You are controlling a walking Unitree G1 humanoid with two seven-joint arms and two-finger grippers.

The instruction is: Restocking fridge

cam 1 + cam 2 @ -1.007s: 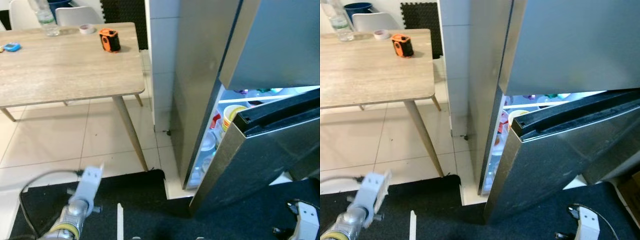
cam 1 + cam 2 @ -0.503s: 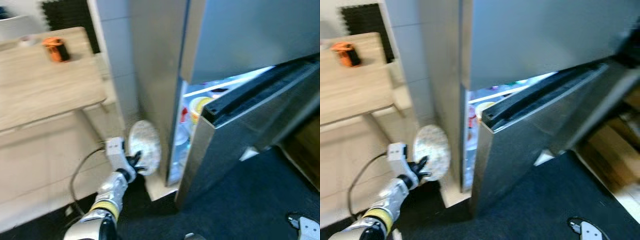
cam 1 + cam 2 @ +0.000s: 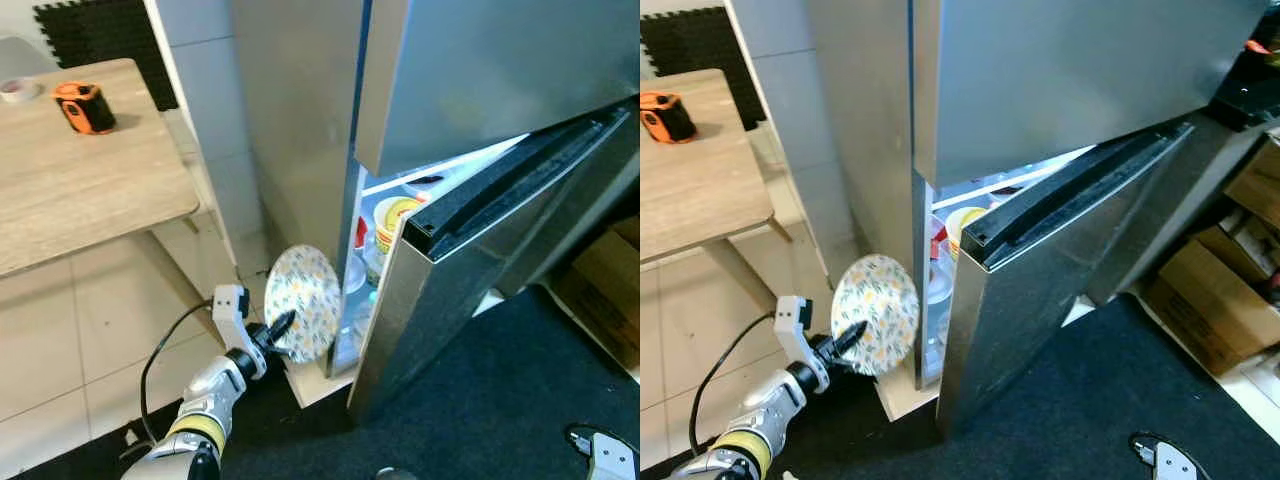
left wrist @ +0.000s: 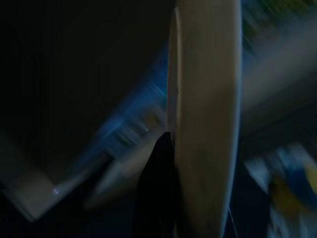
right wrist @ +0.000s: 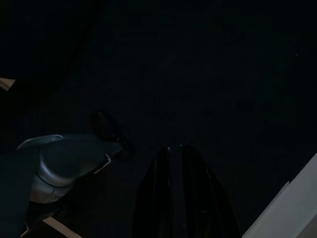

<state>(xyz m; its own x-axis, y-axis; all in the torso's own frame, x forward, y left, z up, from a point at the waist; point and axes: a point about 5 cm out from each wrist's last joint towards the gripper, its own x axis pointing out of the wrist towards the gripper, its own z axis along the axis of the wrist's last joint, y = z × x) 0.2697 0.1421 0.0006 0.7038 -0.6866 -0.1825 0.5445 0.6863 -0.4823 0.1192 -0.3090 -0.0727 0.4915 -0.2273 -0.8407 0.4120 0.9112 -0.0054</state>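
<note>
One round, flat plate with a speckled floral print is pinched at its rim by the left gripper, held on edge just beside the lit gap of the brushed-steel fridge. Fridge door ajar. Right gripper hangs over dark carpet, black fingers pressed together, grasping nothing.

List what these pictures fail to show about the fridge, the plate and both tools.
- Fridge shelves: hidden behind the half-open door in both eye views.
- Plate underside: faces away in the eye views; blurred and edge-on in the left wrist view.
- Left tool: one finger lies behind the plate.
- Right tool: dark in its wrist view; its arm is cut off by the frame's bottom edge.
</note>
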